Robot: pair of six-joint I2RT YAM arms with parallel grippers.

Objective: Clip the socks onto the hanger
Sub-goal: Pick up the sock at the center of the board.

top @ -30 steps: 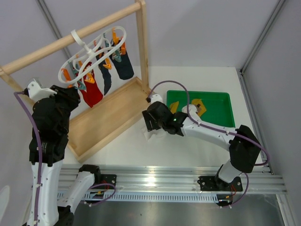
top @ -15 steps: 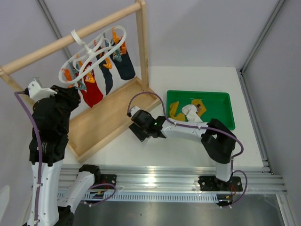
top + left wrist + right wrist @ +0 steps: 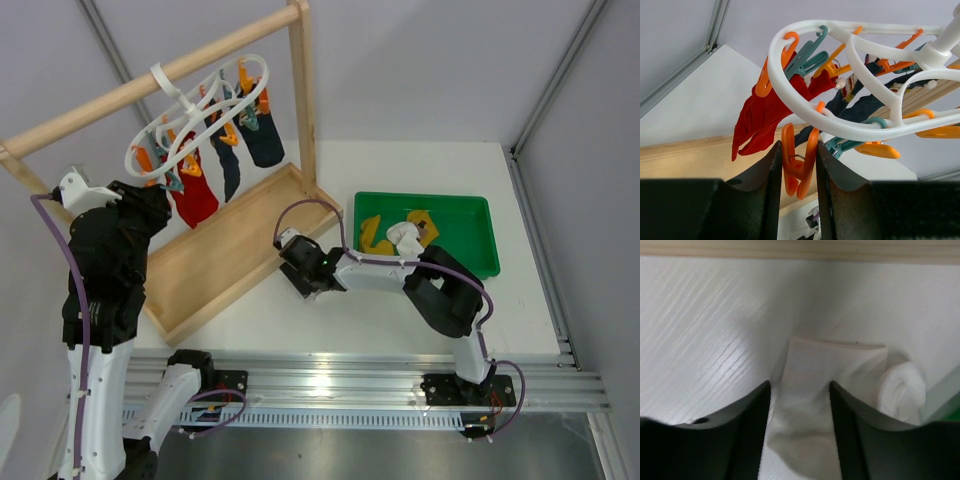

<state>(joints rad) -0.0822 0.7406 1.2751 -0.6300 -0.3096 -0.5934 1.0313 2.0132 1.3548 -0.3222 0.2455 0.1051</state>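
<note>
The white hanger (image 3: 200,120) hangs from the wooden rack's bar, with red and navy socks clipped on it. My left gripper (image 3: 152,200) is raised under the hanger (image 3: 855,132) and shut on an orange clip peg (image 3: 797,170), one finger on each handle. My right gripper (image 3: 298,270) is low over the table by the rack's base. In the right wrist view it (image 3: 799,387) is closing on a white sock (image 3: 830,370) that lies between the jaws. Two mustard socks (image 3: 375,235) and a second white sock (image 3: 405,235) lie in the green tray.
The tall wooden rack's tray base (image 3: 230,250) lies just left of my right gripper. The green tray (image 3: 480,202) sits at the right. Red socks (image 3: 765,115) and navy socks (image 3: 265,140) hang beside the held clip.
My right gripper came down to the table by the wooden base's edge, uncovering the socks in the tray; its elbow then folded in. The left arm has not moved.
</note>
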